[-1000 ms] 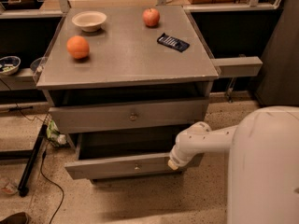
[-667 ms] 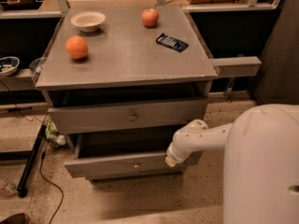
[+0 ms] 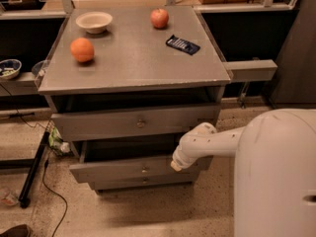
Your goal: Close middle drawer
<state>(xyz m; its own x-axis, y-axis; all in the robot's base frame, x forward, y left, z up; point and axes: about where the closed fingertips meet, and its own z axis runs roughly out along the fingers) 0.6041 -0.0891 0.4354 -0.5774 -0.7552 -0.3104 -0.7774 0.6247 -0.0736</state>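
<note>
The middle drawer (image 3: 123,171) is a shallow grey drawer with a small round knob, second of three in the grey cabinet (image 3: 133,73). It stands pulled out, with a dark gap showing behind its front. My gripper (image 3: 176,165) is at the tip of the white arm, low against the right part of that drawer front. Above it is the taller top drawer (image 3: 98,125) with a brassy knob, also slightly out. Below, the lowest drawer front (image 3: 123,182) sits further back.
On the cabinet top lie an orange (image 3: 82,50), a white bowl (image 3: 94,21), an apple (image 3: 159,18) and a dark snack packet (image 3: 182,44). My white body (image 3: 276,177) fills the lower right. A black stand leg (image 3: 32,169) and cable lie on the floor at left.
The arm's tip has slid a little left along the middle drawer's front, and the drawer's open gap looks slightly narrower.
</note>
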